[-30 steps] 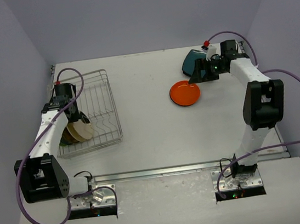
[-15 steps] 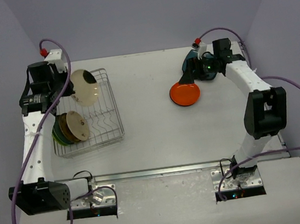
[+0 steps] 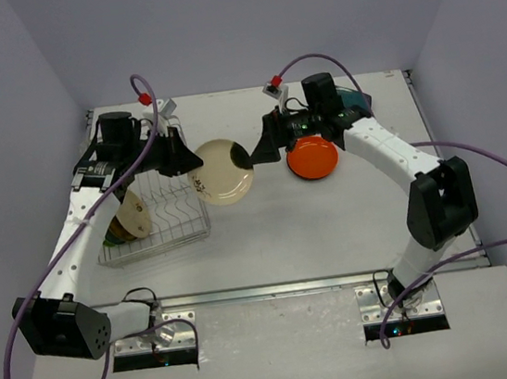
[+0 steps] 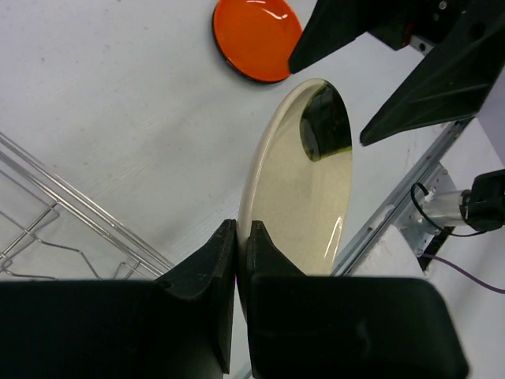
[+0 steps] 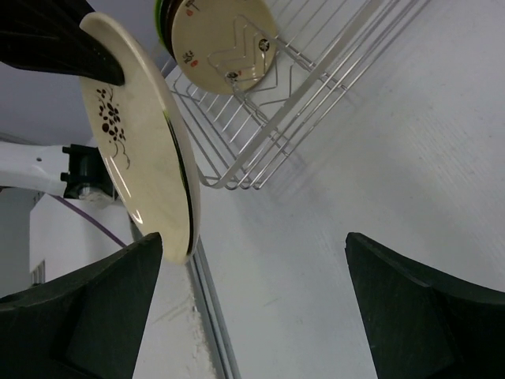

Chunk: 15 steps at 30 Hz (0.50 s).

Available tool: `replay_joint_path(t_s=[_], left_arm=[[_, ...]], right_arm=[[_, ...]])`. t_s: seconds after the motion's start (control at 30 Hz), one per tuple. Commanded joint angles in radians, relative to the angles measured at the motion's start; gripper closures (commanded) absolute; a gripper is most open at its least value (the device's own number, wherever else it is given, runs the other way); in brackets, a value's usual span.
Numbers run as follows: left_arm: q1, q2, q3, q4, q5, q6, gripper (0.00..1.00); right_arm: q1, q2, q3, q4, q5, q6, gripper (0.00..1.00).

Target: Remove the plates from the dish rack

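**Mid-air plate handoff, rack's not empty yet**

Starting on the left: the dish rack (image 3: 175, 220) sits on the surface (image 3: 333, 226) just behind and below the left gripper (image 4: 242, 233). There's a beige plate (image 5: 223, 38) leaning in it, with a green rim (image 5: 162, 20) peeking out behind that one. The left gripper is pinched tight on the rim of a cream plate (image 3: 221, 171) and holds it on edge, up off the surface and out ahead of itself, clear of the rack.

Facing it from the other side, the right gripper (image 5: 253, 235) is spread wide with nothing in it. The cream plate's far edge sits just inside its opening, close to one finger, and I can't tell if it's touching. Just beyond the right gripper, down by its wrist, an orange plate (image 3: 313, 156) lies flat on the surface.

My read is that this is a left-to-right handoff. Next, the right gripper needs to close squarely on that far rim before the left one lets go, probably then setting the plate down near the orange one.

On views:
- **Overhead:** gives the whole layout but hides the grip.
- **Left wrist:** the closest look at the pinch on the rim.
- **Right wrist:** the clearest look at the dark flower pattern on the cream plate's face, and the best look at what's in the rack.
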<state>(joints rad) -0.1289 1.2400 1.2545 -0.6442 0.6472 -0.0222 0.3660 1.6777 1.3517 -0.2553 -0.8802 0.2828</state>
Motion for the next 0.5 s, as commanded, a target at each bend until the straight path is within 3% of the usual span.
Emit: replay_joint_path(t_s=[0.0, 0.07, 0.1, 0.13, 0.17, 0.23, 0.33, 0.4, 0.47], left_arm=[[-0.008, -0.014, -0.009, 0.104, 0.106, -0.05, 1.0], [-0.011, -0.014, -0.013, 0.109, 0.108, -0.051, 1.0], [-0.012, -0.013, -0.016, 0.109, 0.101, -0.051, 1.0], [-0.012, -0.013, -0.018, 0.109, 0.1, -0.051, 1.0], [-0.012, -0.012, -0.019, 0.109, 0.101, -0.051, 1.0], [-0.014, -0.011, -0.022, 0.111, 0.103, -0.053, 1.0], [-0.017, -0.008, -0.026, 0.115, 0.1, -0.061, 1.0], [-0.017, -0.008, -0.024, 0.116, 0.056, -0.07, 0.72], [-0.016, -0.012, -0.018, 0.099, -0.029, -0.078, 0.3]], right_arm=[[0.045, 0.05, 0.086, 0.065, -0.016, 0.064, 0.07], [0.059, 0.075, 0.097, 0.064, -0.014, 0.065, 0.15], [0.066, 0.08, 0.106, 0.065, -0.014, 0.068, 0.25], [0.069, 0.084, 0.11, 0.068, -0.014, 0.068, 0.27], [0.074, 0.09, 0.11, 0.071, -0.01, 0.068, 0.41], [0.078, 0.096, 0.111, 0.073, -0.006, 0.068, 0.57], [0.082, 0.1, 0.113, 0.071, 0.0, 0.064, 0.9], [0.082, 0.092, 0.107, 0.06, 0.028, 0.05, 1.0], [0.074, 0.078, 0.101, 0.038, 0.059, 0.027, 1.0]])
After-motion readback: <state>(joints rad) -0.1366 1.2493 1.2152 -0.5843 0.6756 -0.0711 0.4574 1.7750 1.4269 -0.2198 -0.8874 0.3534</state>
